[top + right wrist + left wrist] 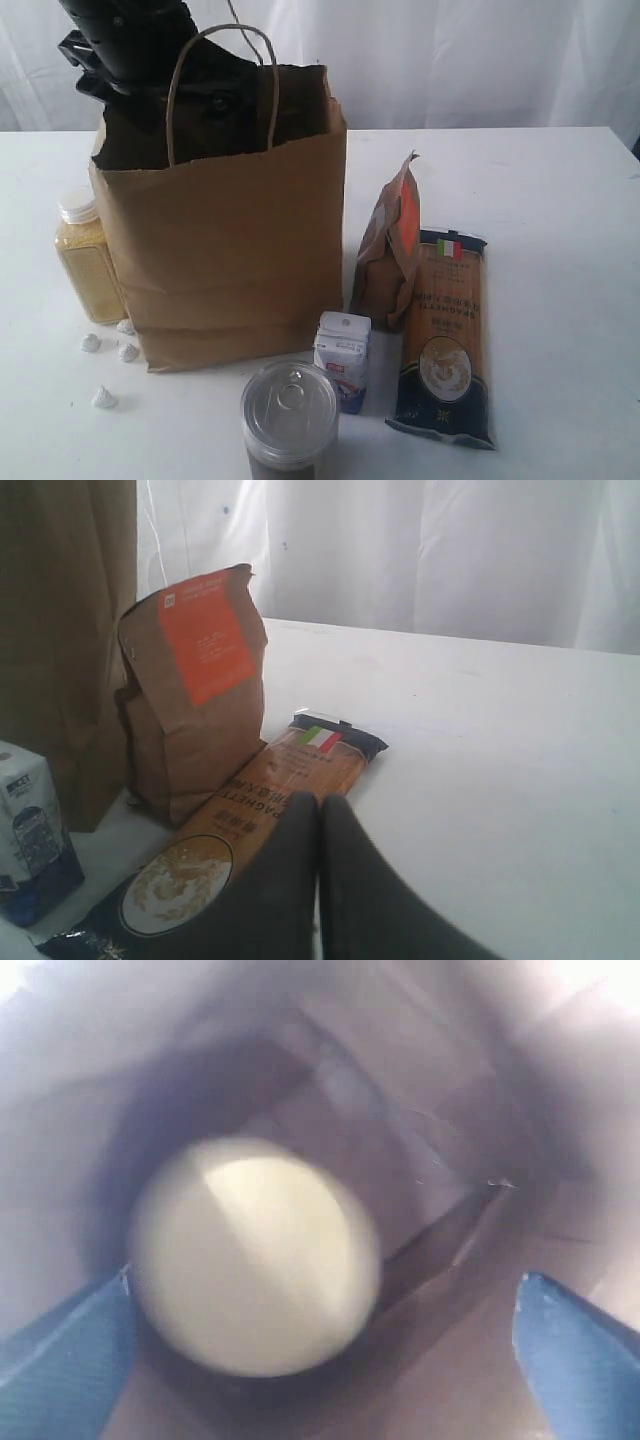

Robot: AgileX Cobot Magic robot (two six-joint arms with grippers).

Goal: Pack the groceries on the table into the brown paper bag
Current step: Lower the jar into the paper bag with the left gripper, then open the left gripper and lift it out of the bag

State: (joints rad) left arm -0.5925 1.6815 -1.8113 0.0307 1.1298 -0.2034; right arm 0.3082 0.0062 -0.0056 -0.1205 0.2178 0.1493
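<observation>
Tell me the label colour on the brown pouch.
Orange, on the brown pouch; clearest in the right wrist view.

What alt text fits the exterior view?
A black robot arm reaches into a tall brown paper bag on a white table. A grain bottle stands left of it; a can, carton, pouch and spaghetti packet sit front and right.

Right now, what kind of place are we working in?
Probably a staged lab or test bench rather than a shop: a plain white table, a white curtain backdrop, and a spaghetti packet and can set out near a brown paper bag.
</observation>
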